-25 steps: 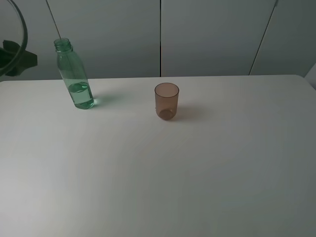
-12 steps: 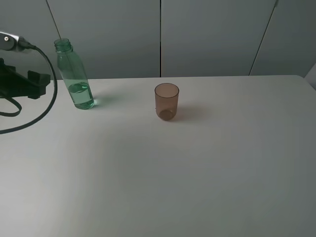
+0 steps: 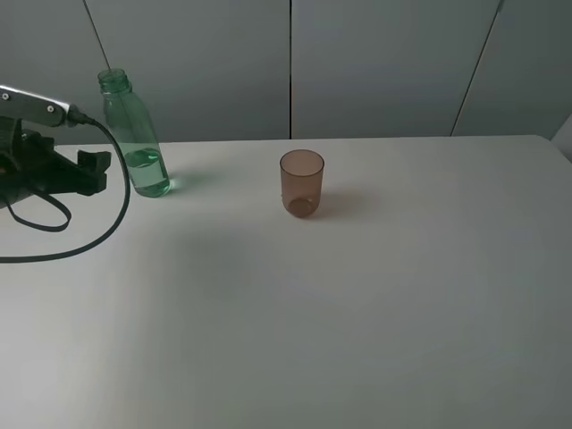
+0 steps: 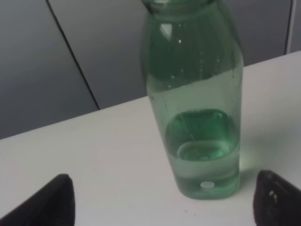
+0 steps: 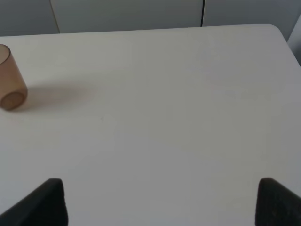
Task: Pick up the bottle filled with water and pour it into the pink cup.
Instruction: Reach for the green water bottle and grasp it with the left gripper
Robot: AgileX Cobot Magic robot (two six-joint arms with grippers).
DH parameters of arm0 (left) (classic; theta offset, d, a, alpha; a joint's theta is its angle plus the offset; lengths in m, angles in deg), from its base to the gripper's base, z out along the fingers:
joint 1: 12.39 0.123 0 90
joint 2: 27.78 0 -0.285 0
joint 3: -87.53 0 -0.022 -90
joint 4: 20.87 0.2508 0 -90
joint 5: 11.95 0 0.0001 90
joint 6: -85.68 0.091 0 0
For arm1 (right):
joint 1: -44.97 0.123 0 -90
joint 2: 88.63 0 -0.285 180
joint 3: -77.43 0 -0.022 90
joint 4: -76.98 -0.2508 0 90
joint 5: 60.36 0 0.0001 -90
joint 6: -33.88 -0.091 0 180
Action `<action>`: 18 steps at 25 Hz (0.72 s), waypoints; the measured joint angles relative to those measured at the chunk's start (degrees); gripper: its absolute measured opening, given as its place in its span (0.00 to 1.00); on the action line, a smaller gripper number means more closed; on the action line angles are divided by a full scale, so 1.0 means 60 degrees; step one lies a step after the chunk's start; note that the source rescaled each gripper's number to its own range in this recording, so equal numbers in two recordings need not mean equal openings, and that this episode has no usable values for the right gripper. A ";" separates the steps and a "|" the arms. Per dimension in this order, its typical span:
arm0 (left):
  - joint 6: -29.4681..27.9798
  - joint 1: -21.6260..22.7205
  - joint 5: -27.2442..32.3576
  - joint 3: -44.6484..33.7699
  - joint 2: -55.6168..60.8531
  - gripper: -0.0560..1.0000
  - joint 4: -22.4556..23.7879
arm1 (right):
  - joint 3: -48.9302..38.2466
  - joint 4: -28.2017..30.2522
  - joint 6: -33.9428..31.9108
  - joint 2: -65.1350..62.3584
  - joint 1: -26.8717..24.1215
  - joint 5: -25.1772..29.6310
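Step in hand, as I judge it: approach to grasp, nothing lifted yet. My left gripper [image 3: 96, 173]: jaws spread wide, holding nothing, at the left edge of the frame just beside the bottle [image 3: 134, 134] and not touching it. My right gripper [image 5: 162, 202]: jaws likewise wide apart, empty, out of the high view, hanging over bare table [image 3: 357, 313]. Bottle: green, see-through, uncapped, upright in the upper left of the frame, near the table's back edge. Contents: water [image 4: 202, 141], clear, filling roughly the lower third. Cup [image 3: 302, 183]: brownish-pink, upright, mouth open, a little above frame centre, well apart from the bottle to its right; it looks empty. Handling notes: the wrist view shows the bottle off to one side between my fingertips, so I should centre it before closing. I should take it on the straight body above the waterline, firmly enough that smooth plastic does not slip, gently enough not to squeeze the wall. With no cap, it must stay upright in the carry. At the cup, tilt slowly with the neck over the rim, since a light tumbler may tip if knocked.
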 joint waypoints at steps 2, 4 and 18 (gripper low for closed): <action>-0.0442 0.0163 -0.0279 0.0000 -0.0350 0.88 0.0378 | 0.0000 0.0000 0.0000 0.0000 0.0000 0.0000; -0.0792 0.0358 -0.0539 0.0000 -0.0638 0.88 0.0823 | 0.0000 0.0000 0.0000 0.0000 0.0000 0.0000; -0.0587 0.0585 -0.0944 0.1248 -0.2056 0.88 0.1742 | 0.0000 0.0000 0.0000 0.0000 0.0000 -0.0017</action>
